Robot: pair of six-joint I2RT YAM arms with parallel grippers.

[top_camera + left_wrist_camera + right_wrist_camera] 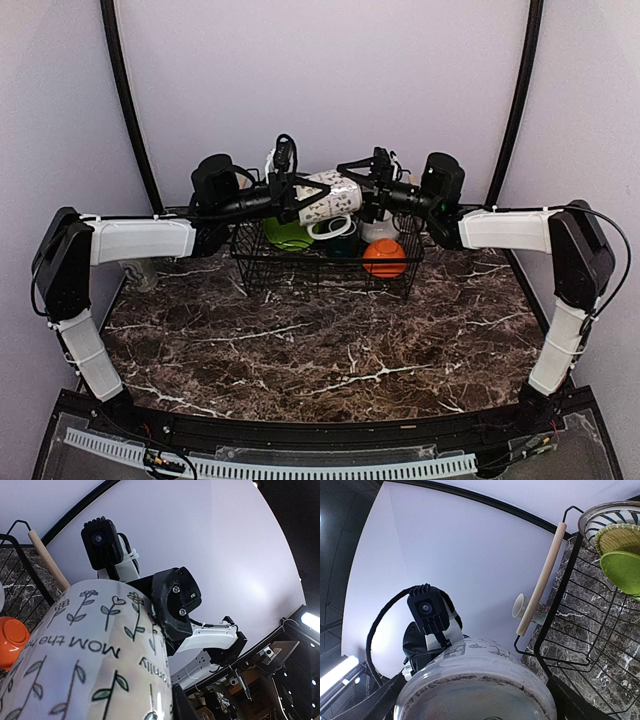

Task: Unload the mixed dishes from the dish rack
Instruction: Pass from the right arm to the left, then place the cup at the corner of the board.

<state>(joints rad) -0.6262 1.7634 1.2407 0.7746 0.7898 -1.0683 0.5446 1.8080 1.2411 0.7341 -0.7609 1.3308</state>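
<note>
Two grippers meet above the dish rack (250,268) at the far middle of the table. A pale patterned mug (330,198) lies sideways in the air between them, the left gripper (297,200) at its left end and the right gripper (366,198) at its right. An orange bowl (384,258) and a lime-green plate (286,236) sit in the rack below. From the left wrist, the mug's flowered side fills the lower left; whether those jaws pinch it I cannot tell. From the right wrist, the mug's base sits clamped between widely spread fingers (375,700), the rack's wooden handle (540,580) off to one side.
</note>
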